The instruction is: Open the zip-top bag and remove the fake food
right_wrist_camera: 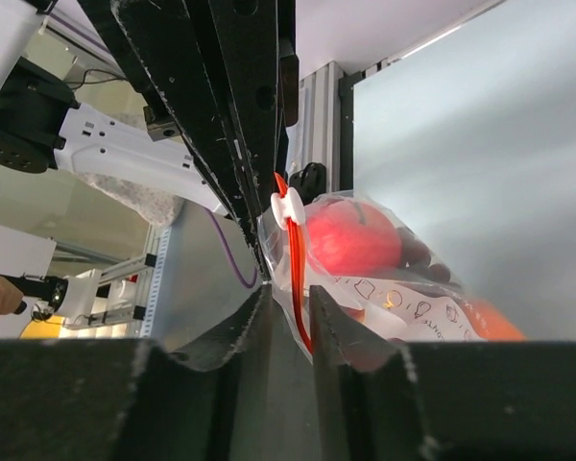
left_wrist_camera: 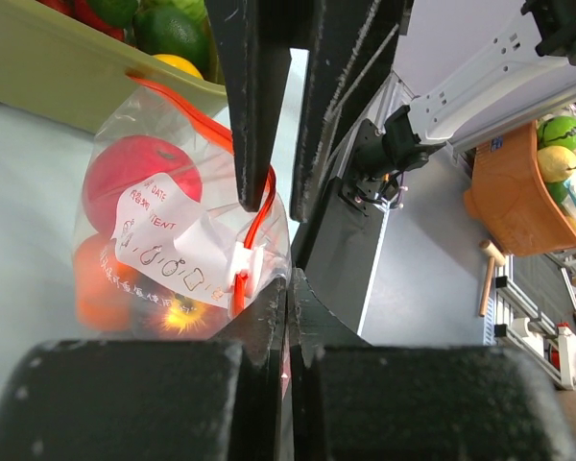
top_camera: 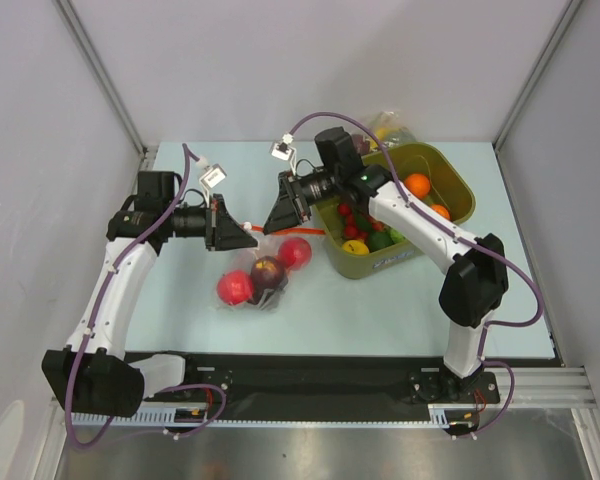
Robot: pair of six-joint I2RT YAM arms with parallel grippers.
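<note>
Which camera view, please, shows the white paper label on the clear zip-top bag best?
The left wrist view: the white paper label faces it, red writing and small drawings visible, on the clear crinkly zip-top bag. The right wrist view catches only part, at a slant. The top external view does not show it.

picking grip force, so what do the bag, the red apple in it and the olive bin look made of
Zip-top bag: thin clear plastic film, crinkled and glinting, with a red-orange zip strip. Red apple: probably hard plastic, evenly coloured with a soft sheen. Olive bin: likely moulded plastic, smooth matte wall.
</note>
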